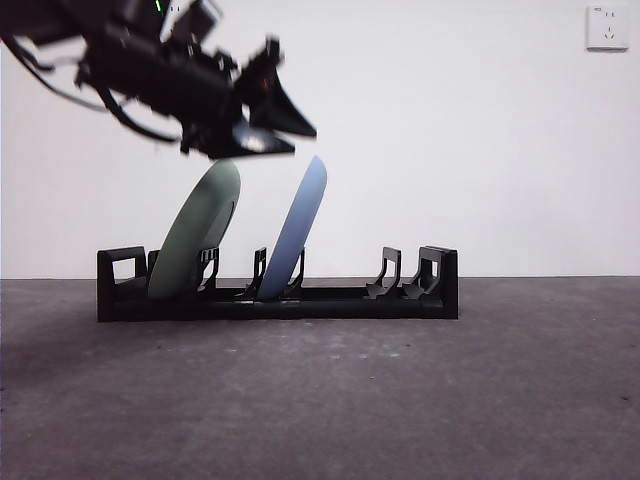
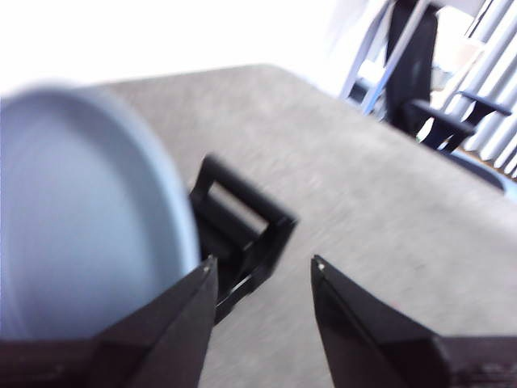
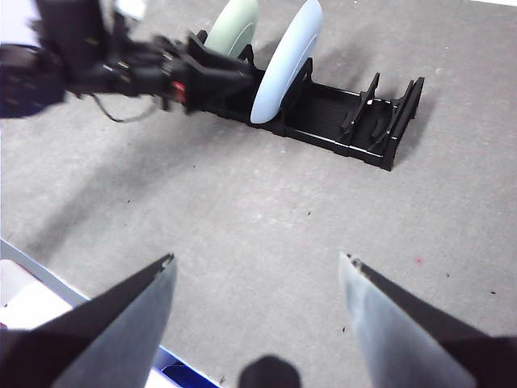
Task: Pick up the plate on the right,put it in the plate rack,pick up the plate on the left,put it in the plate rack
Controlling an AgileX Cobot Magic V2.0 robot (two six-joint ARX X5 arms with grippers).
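The long black plate rack [image 1: 340, 303] stands across the table with two plates leaning in its slots. A pale green plate [image 1: 200, 230] sits near its left end and a light blue plate [image 1: 300, 225] near the middle. My left gripper [image 1: 285, 140] hangs open just above and between the plates' top rims, holding nothing. In the left wrist view the blue plate [image 2: 81, 218] and a blocky part of the rack [image 2: 242, 226] lie beyond the open gripper [image 2: 262, 263]. My right gripper [image 3: 258, 259] is open and empty, high over bare table, well away from the rack [image 3: 355, 121].
The rack's slots to the right of the blue plate hold nothing. A wall socket [image 1: 608, 27] is at the upper right. Chair legs and a dark frame [image 2: 420, 73] stand past the table's far edge. A white and blue object [image 3: 32, 299] lies by the table's edge.
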